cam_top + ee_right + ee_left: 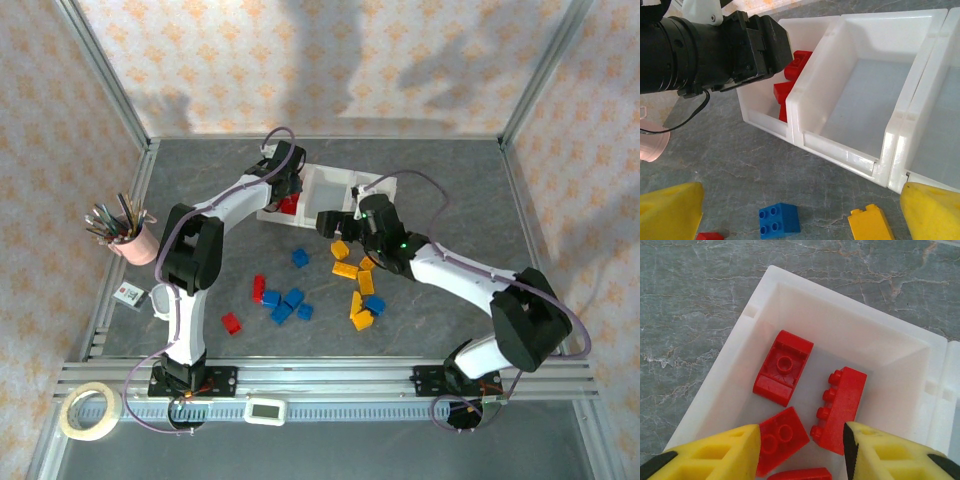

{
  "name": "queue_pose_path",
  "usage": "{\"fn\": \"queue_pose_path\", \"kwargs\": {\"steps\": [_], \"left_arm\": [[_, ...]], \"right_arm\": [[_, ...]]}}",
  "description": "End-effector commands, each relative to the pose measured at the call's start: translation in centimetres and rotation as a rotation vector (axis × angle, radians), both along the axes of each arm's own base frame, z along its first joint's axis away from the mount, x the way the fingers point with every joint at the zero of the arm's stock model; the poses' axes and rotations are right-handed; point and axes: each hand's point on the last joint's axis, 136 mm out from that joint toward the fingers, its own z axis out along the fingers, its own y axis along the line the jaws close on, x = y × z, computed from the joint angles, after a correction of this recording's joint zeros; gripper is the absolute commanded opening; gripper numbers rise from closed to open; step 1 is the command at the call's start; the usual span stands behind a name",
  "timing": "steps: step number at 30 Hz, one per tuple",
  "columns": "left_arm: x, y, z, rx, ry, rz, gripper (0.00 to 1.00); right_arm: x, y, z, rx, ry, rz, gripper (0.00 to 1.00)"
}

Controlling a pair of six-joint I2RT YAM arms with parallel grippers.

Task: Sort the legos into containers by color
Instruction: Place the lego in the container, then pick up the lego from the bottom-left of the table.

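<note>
Top external: my left claw (289, 200) hangs over the bins' (335, 185) left end; loose bricks (293, 298) lie near the bins. Left wrist: its fingers stand apart, empty, above red bricks (783, 367) inside. Right wrist: my right claw (801, 190) gapes wide before the bins.

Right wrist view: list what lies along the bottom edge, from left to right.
finger → red brick → blue brick → yellow brick → other finger
</note>
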Motion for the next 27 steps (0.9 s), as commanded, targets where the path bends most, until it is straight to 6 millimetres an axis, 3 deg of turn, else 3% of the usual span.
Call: {"fn": "queue_pose_path", "kwargs": {"steps": [1, 6, 12, 20, 27], "left_arm": [[-0.4, 0.7, 4.3, -0.001, -0.057, 0.006, 0.5], [-2.4, 0.5, 7.4, -0.069, -0.115, -0.02, 0.51], [-6.1, 0.9, 8.4, -0.116, -0.137, -0.045, 0.53], [-12.8, 1.8, 6.2, -0.114, -0.085, -0.059, 0.57], [-18.8, 3.2, 2.8, -0.092, -0.01, -0.029, 0.61]], "right_arm": [[-0.1, -0.3, 2.1, -0.002, -0.037, 0.005, 1.0], [-0.9, -0.1, 2.0, -0.004, -0.01, 0.042, 1.0], [-2.3, -0.1, 1.3, -0.006, 0.043, 0.082, 1.0], [-3.9, 0.0, -0.5, 0.018, 0.093, 0.108, 1.0], [-6.1, 1.8, -2.5, 0.0, 0.123, 0.175, 1.0]]}}
